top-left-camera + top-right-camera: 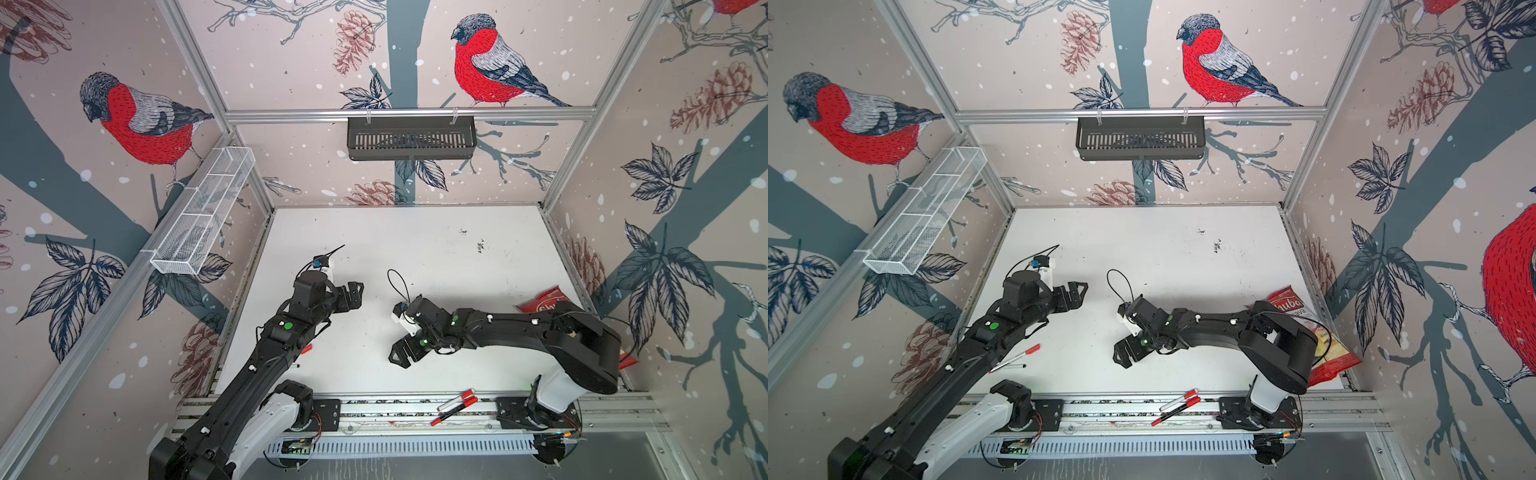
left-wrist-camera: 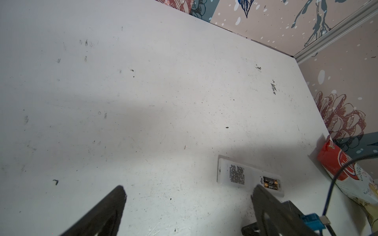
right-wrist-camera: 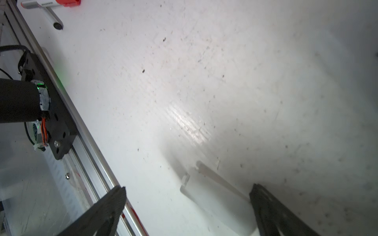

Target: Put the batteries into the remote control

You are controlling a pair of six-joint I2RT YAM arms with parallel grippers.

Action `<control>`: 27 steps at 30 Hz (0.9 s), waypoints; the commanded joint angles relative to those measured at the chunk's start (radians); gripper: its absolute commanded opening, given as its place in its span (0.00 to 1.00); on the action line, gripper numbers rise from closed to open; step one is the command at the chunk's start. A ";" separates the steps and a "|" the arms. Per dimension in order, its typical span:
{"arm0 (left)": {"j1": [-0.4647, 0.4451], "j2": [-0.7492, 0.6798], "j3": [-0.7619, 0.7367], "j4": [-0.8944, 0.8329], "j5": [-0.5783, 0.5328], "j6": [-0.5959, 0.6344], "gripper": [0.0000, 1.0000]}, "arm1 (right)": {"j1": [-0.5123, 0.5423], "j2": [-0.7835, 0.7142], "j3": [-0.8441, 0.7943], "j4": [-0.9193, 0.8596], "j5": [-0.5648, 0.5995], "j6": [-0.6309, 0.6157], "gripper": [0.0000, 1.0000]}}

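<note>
Two small dark copper-ended batteries [image 2: 270, 183] sit in the long white remote control [image 2: 233, 173].
It lies back-up on the white desk [image 2: 143, 102]; left hand [image 2: 189, 191] and right hand [image 3: 187, 189] gape wide, empty.

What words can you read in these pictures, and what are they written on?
"hubo", white letters on the red crinkly crisp bag, first letter unclear; smaller words beneath too blurred.
Black print block on the back of the slim white remote control: too small to read.
Markings on the two dark batteries with copper ends: too small.
Print on the red-and-white marker pens: too small.
</note>
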 commanded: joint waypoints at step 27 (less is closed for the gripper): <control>0.001 -0.029 -0.017 0.016 0.006 0.001 0.97 | 0.173 0.127 0.186 -0.322 0.372 -0.288 0.62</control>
